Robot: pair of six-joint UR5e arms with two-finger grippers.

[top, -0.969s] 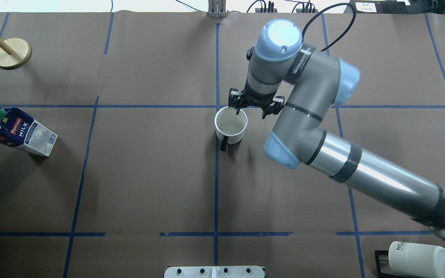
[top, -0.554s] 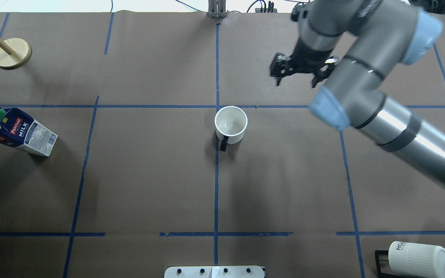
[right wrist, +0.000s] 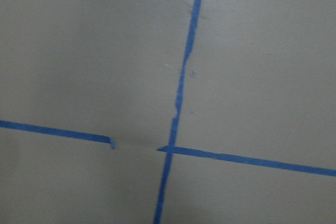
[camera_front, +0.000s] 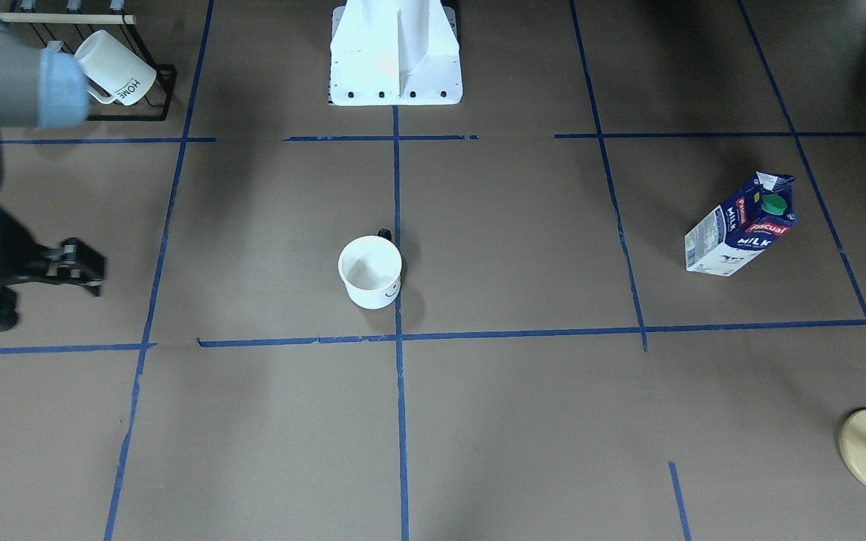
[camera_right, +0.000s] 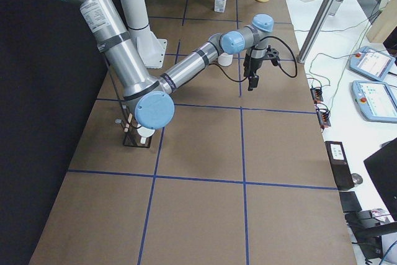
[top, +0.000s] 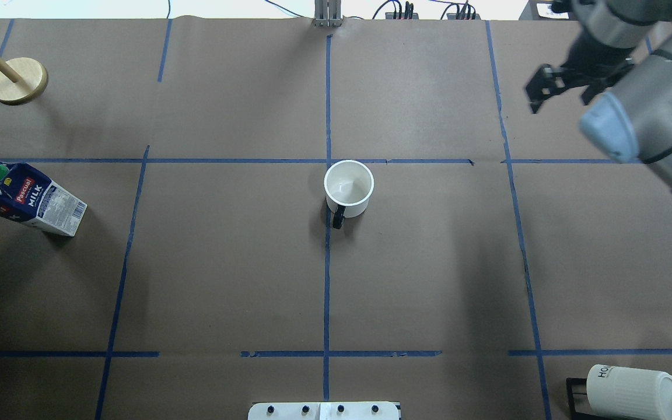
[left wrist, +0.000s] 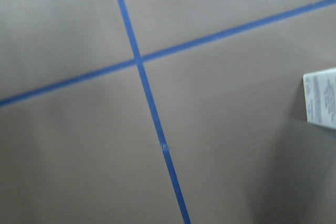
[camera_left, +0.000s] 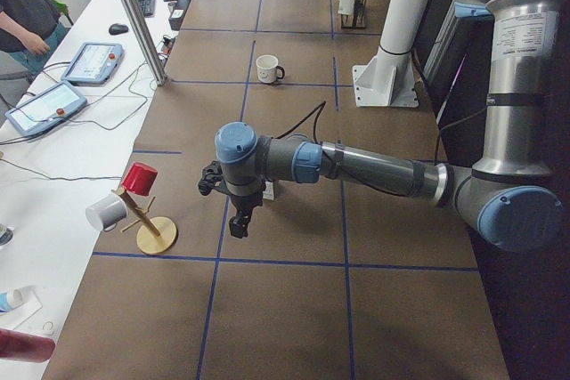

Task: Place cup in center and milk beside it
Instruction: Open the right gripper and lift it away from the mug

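The cup, a white mug with a black handle, stands upright just on the robot's side of the center tape crossing. It also shows in the front view. The milk, a blue and white carton with a green cap, stands at the table's left edge, far from the cup. My right gripper is open and empty, high over the far right. My left gripper hangs above the table near the carton; it is open. Its wrist view shows one corner of the carton.
A wooden mug tree stands at the far left corner. A black rack with ribbed HOME mugs sits at the near right. The white robot base is at the table's near edge.
My right gripper has left the cup's rim, risen and swung away to the far right. The cup and the carton have not moved.
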